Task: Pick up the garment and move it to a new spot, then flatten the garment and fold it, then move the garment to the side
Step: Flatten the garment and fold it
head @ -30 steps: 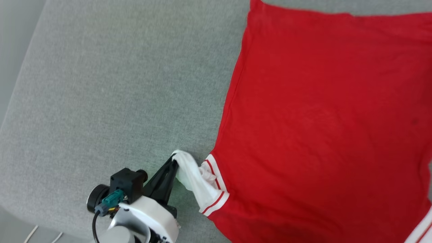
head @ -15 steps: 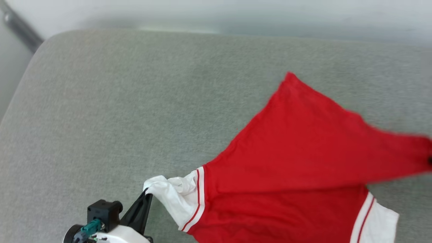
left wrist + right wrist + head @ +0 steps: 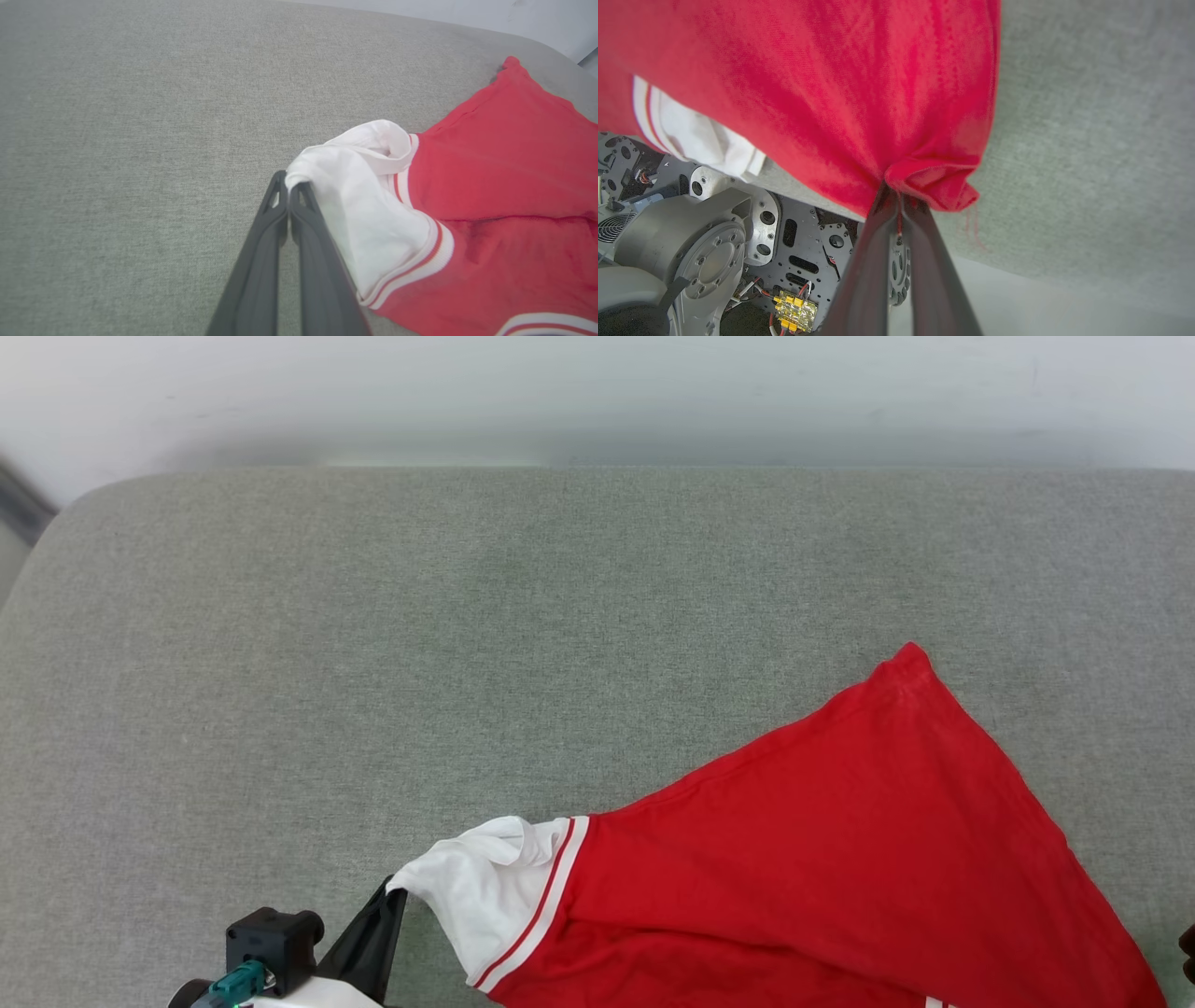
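Observation:
The garment [image 3: 822, 859], a red jersey with white short sleeves and red-and-white trim, lies folded over at the near right of the grey cushion [image 3: 373, 644]; its plain red back faces up and the chest print is hidden. My left gripper [image 3: 400, 894] at the lower left is shut on the tip of the white sleeve [image 3: 476, 887]. In the left wrist view that gripper [image 3: 289, 181] pinches the sleeve [image 3: 364, 196] beside the red body [image 3: 504, 163]. In the right wrist view my right gripper [image 3: 896, 196] is shut on a bunched red corner of the garment [image 3: 831, 84].
The cushion's rounded far edge meets a pale wall [image 3: 597, 392]. Bare grey fabric spreads left and behind the garment. My own grey base and wiring [image 3: 714, 242] show below the cushion's near edge in the right wrist view.
The head camera has tilted up. The red far half of the garment has been drawn over toward me and to the right, folding onto the near half; both grips have held.

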Robot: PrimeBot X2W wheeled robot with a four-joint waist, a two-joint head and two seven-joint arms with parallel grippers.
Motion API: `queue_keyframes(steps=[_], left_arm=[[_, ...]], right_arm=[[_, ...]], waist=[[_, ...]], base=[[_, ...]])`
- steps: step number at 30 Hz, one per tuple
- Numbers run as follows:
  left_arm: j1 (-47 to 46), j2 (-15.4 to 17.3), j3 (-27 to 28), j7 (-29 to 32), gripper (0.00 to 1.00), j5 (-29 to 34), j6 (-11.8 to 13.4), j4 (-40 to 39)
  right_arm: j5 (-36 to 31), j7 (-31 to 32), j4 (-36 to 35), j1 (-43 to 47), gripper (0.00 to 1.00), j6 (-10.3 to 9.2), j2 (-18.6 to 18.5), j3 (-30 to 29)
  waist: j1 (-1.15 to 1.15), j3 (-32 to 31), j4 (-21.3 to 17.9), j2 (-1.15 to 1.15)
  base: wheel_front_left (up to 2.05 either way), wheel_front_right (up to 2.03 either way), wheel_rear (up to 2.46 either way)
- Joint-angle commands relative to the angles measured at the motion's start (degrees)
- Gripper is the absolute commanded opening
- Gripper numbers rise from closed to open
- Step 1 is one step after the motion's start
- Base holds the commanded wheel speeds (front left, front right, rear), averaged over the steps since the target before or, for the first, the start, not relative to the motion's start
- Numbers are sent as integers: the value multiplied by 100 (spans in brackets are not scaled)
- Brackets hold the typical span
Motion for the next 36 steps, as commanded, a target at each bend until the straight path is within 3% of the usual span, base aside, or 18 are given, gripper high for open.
queue_keyframes(steps=[1,6,8,17,23,30,36], left_arm=[[5,-23,23,-26,0,42,-14,10],[-15,-49,41,-27,0,54,-69,85],[9,-53,42,-27,0,52,-86,105],[-131,-71,44,-18,0,160,-119,50],[-385,-144,-26,16,0,288,-183,10],[-716,-339,-106,22,0,432,-266,42],[-994,-499,-116,11,0,547,-334,59]], right_arm=[[-47,-55,37,77,0,-2,61,-15],[-155,-240,111,108,0,-2,233,-203],[-223,-251,27,20,100,-3,89,-341],[-404,-17,-1077,-989,100,-2,-469,-1225],[-617,983,-1551,-2332,100,-2,-705,-857],[-1024,2044,-991,-4001,100,-3,-152,241],[-1423,2205,22,-4843,100,-2,470,852]], waist=[[1,10,9,0],[1,-20,8,0],[1,-57,0,0],[1,37,165,0],[1,344,443,0],[1,799,754,0],[1,1266,985,0]], base=[[0,0,0],[0,0,0],[0,0,0],[0,0,0],[0,0,0],[0,0,0],[0,0,0]])
